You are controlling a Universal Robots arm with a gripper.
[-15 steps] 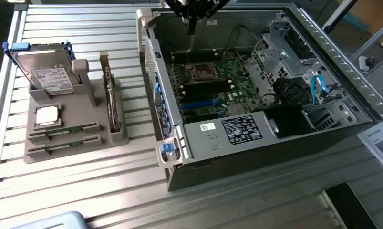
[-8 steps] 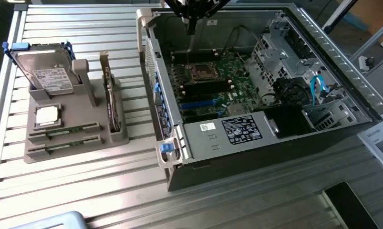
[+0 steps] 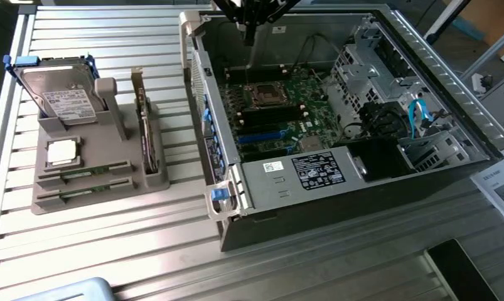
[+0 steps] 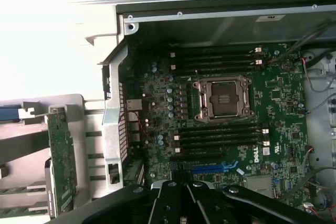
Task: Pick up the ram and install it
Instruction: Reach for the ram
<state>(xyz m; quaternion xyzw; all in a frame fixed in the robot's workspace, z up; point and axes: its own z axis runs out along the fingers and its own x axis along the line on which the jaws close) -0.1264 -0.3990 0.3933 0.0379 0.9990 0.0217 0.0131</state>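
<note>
**Figure.** Arm over the open computer case [image 3: 336,207], exterior and wrist views. The gripper [image 3: 250,39] hung above the case's motherboard, at 12 o'clock in the exterior view. Its fingers were clenched together and carried nothing. In the wrist view the gripper [image 4: 184,182] looked down on the motherboard [image 4: 278,93], where the processor socket [image 4: 223,98] sat between two banks of bare memory slots [image 4: 218,136]. The ram [image 3: 91,170] lay flat in a slot of the grey holder [image 3: 109,204] on the slatted table [image 3: 151,251]. It was outside the case, at about 7 o'clock from the gripper and well apart from it. A second green stick [image 3: 86,187] lay just beside it, at its 6 o'clock.
</note>
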